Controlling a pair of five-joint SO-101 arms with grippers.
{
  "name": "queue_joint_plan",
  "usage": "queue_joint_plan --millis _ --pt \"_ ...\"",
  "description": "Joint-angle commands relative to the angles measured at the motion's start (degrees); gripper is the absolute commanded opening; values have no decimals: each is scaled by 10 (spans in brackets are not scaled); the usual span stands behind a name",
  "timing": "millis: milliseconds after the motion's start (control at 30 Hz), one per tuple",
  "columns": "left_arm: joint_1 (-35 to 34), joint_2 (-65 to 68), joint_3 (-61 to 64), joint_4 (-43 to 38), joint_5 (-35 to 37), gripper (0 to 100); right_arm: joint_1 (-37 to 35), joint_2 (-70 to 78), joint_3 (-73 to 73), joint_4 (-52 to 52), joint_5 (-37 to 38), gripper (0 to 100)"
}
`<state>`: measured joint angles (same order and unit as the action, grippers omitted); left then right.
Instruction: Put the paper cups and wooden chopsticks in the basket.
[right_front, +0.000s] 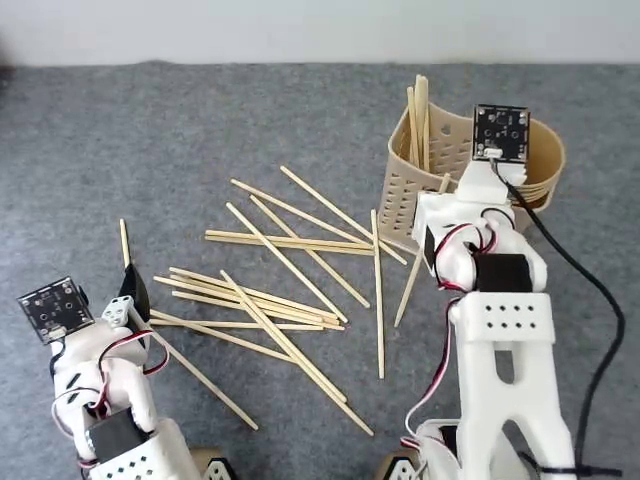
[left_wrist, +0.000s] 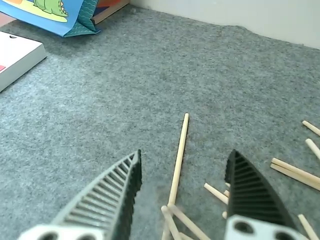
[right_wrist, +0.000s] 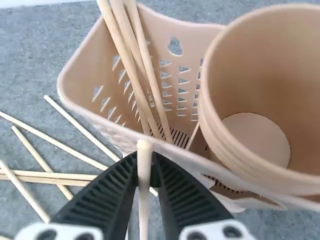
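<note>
The right gripper (right_wrist: 144, 159) pinched a pale wooden chopstick (right_wrist: 143, 220) against the beige perforated plastic basket (right_front: 402, 190), upper right; the left gripper (left_wrist: 185, 155) gaped wide, lower left.

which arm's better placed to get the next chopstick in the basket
Right: the right gripper is shut on a chopstick at the basket rim; the left gripper is open over carpet, far off.

The grey bench (right_front: 200, 120) is lit brightly and evenly by soft, diffuse light from overhead. Only thin, faint shadows are cast beside the wooden chopsticks (right_front: 290, 240). Mild shading is seen on the inner wall of the paper cups (right_wrist: 250, 75).
</note>
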<state>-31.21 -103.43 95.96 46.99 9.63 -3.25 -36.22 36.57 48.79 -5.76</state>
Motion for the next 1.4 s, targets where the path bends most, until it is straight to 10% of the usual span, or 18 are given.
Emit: queue_joint_plan --millis 0,500,833,1367 --pt "2 -9 -6 -14 -4 261 -22 -65 -10 34 19 9" --pt "2 -9 -6 -14 -4 261 -70 -135 -5 59 30 59" --pt "2 -9 -6 -14 -4 261 -261 -62 -9 -8 24 84" --pt "2 -9 -6 -13 -5 261 -268 66 -79 46 18 146"
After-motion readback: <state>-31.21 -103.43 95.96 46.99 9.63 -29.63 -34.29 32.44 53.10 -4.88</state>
